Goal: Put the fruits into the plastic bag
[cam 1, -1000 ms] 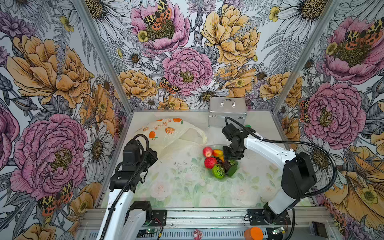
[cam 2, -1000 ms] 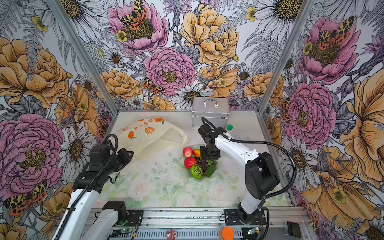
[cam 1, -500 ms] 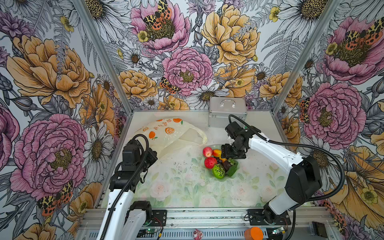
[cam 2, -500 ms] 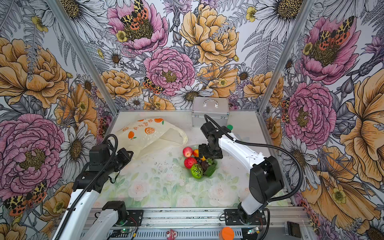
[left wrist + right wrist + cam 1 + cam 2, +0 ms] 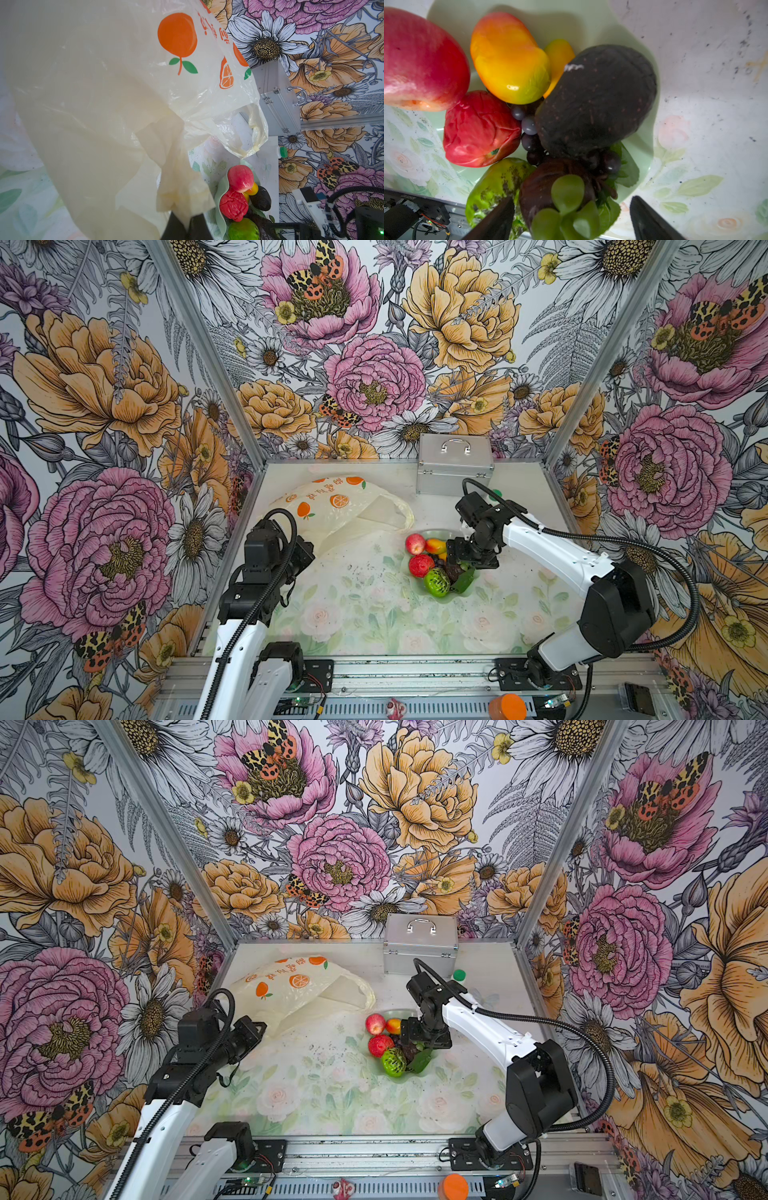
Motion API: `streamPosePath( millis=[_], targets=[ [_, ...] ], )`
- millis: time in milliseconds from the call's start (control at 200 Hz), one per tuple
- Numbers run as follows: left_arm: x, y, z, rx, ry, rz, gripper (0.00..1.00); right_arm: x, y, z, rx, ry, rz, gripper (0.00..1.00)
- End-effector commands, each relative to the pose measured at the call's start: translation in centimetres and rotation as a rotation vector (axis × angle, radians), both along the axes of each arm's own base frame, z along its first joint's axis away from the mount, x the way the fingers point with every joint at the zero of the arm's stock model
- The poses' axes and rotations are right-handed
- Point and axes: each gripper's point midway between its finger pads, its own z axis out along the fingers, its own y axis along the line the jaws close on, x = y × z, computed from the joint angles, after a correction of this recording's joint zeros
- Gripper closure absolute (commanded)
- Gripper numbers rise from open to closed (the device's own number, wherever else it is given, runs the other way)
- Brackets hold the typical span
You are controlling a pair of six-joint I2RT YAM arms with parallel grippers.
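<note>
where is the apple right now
In both top views the apple sits just right of centre, at the far left edge of the green dish, beside the mango and just behind the strawberry, near a handle of the plastic bag.

Fruits [image 5: 432,564] piled in dish [image 5: 441,532] mid-table, plastic bag [image 5: 332,506] left behind it, case [image 5: 453,464] at back wall.

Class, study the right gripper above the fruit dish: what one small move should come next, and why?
Probably lower the open right gripper slightly and close on the maroon fruit between its fingers in the dish; the left gripper is shut on the plastic bag, seemingly ready to receive it.
</note>
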Motion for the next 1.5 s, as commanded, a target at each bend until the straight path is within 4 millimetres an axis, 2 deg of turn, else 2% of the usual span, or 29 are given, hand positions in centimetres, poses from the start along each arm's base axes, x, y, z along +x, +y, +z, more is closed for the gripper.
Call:
streamPosePath(
  millis=[0, 220, 520, 736, 886, 1136, 1271, 1496],
  targets=[
    [-0.2, 0.1, 0.9, -0.020, -0.020, 0.010, 1.00, 0.9, 0.8, 0.3, 0.030, -0.038, -0.005, 0.13],
    [-0.1, 0.1, 1.0, -0.021, -0.018, 0.011, 1.00, 1.6, 1.6, -0.4, 0.037, -0.034, 0.002, 0.20],
    [-0.2, 0.1, 0.7, -0.021, -0.012, 0.010, 1.00, 1.3, 2.0, -1.0, 0.040, -0.020, 0.004, 0.32],
    [-0.1, 0.1, 0.6, -0.020, -0.009, 0.011, 1.00, 0.5, 1.7, -1.2, 0.039, -0.008, -0.001, 0.28],
    [0.0, 0.3, 0.5, -0.018, -0.003, 0.017, 1.00, 0.5, 1.5, -1.4, 0.032, -0.009, -0.003, 0.30],
    [0.1, 0.3, 0.5, -0.015, -0.001, 0.017, 1.00, 1.3, 1.5, -0.1, 0.035, -0.057, -0.015, 0.53],
    [0.1, 0.3, 0.6, -0.017, -0.003, 0.017, 1.00, 1.5, 1.8, 0.8, 0.055, -0.076, -0.020, 0.55],
    [0.3, 0.3, 1.2, -0.016, -0.016, 0.015, 1.00, 1.9, 2.4, 4.0, 0.140, -0.134, -0.044, 0.55]
  ],
)
